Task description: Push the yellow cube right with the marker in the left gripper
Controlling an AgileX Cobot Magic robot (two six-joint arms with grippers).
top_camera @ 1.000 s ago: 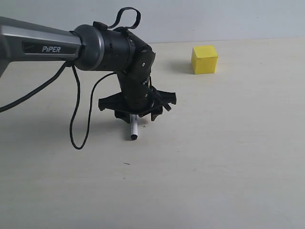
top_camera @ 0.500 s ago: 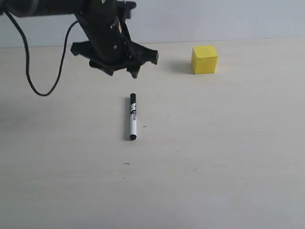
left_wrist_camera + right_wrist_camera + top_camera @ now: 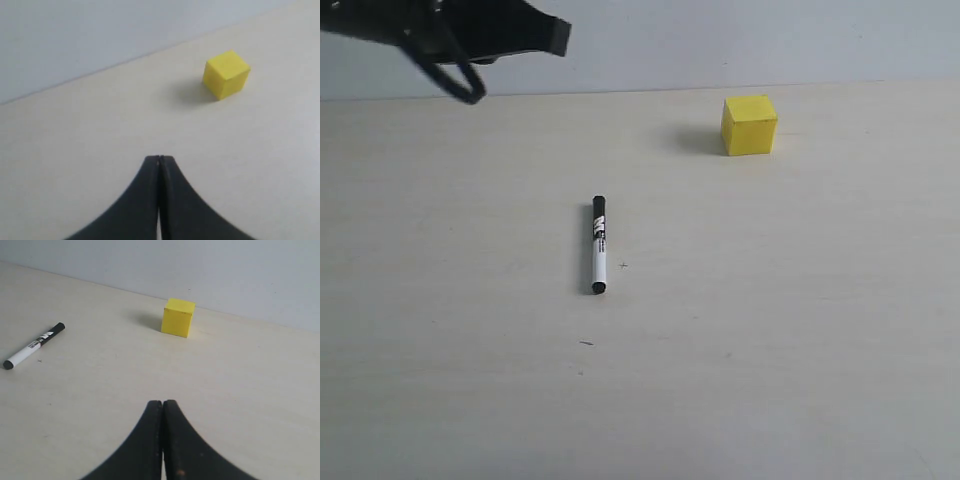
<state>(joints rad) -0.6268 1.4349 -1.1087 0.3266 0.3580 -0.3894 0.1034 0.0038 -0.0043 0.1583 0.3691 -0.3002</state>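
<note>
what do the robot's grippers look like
Both are matte black. The left gripper and right gripper each have two smooth fingers curving to narrow tips. A thin black cable loops below the left one. No markings show.

The exterior view looks down at a slant from the front, across a pale tabletop (image 3: 770,350) to a grey-white wall (image 3: 770,40) at the back. It is wide enough to take in both the marker (image 3: 598,245) and the yellow cube (image 3: 749,125). Each wrist view looks low along the tabletop toward the wall, past joined black tips: the left gripper (image 3: 160,159) and the right gripper (image 3: 163,402). All three views share the yellow cube. The right wrist view also shares the marker.
</note>
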